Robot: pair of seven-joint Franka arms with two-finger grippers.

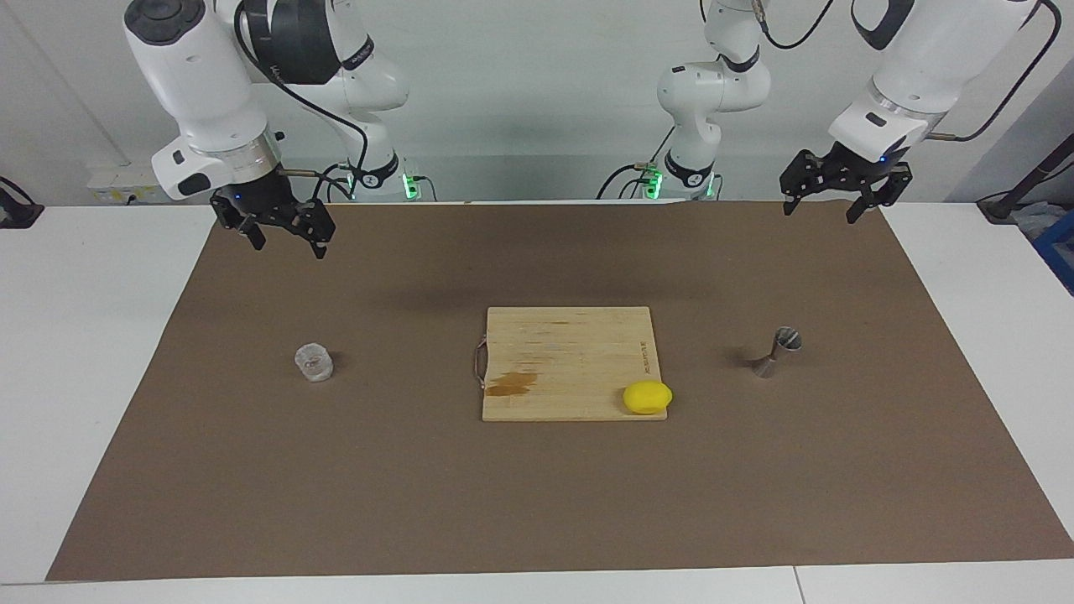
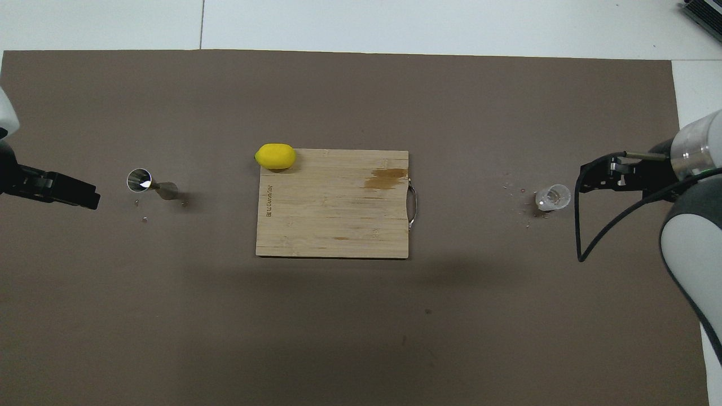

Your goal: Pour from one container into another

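Note:
The small clear textured glass cup [image 1: 315,362] stands on the brown mat toward the right arm's end of the table; it also shows in the overhead view [image 2: 553,197]. The silvery hourglass-shaped jigger [image 1: 776,352] stands upright toward the left arm's end, and the overhead view shows its open top [image 2: 140,180]. My right gripper [image 1: 287,243] hangs open and empty in the air over the right arm's end of the mat, apart from the cup. My left gripper [image 1: 822,210] hangs open and empty over the left arm's end of the mat, apart from the jigger.
A wooden cutting board [image 1: 570,352] with a brown stain lies in the middle of the mat. A yellow lemon [image 1: 647,397] sits at the board's corner toward the left arm's end, farther from the robots. Small crumbs lie around the cup [image 2: 527,220].

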